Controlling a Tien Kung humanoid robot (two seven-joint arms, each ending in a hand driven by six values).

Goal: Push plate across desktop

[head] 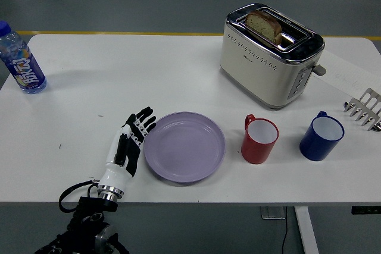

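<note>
The metal rack (364, 109) at the far right is cut off by the edge of the picture, so only part of it shows. The top of the water bottle (20, 59) at the far left is cut off a little too. The print on its label is too small to read. The left arm drops below the near edge of the table and goes dark there. The right hand cannot be seen at all.

The table (149, 69) is white and flat. Behind it is a grey floor with a yellow line and some black cables.

A cream toaster (271, 55) stands far back on the right with a slice of bread (264, 25) poking out of the top. Near it sit a red cup (259, 139) and a blue cup (321, 136), side by side but apart.

The left hand (128, 149) is held on its side just above the table, fingers straight and slightly apart. It holds nothing. Its side touches the left rim of the purple plate (184, 146). The plate sits near the front edge, in the middle, just left of the red cup and not touching it.
</note>
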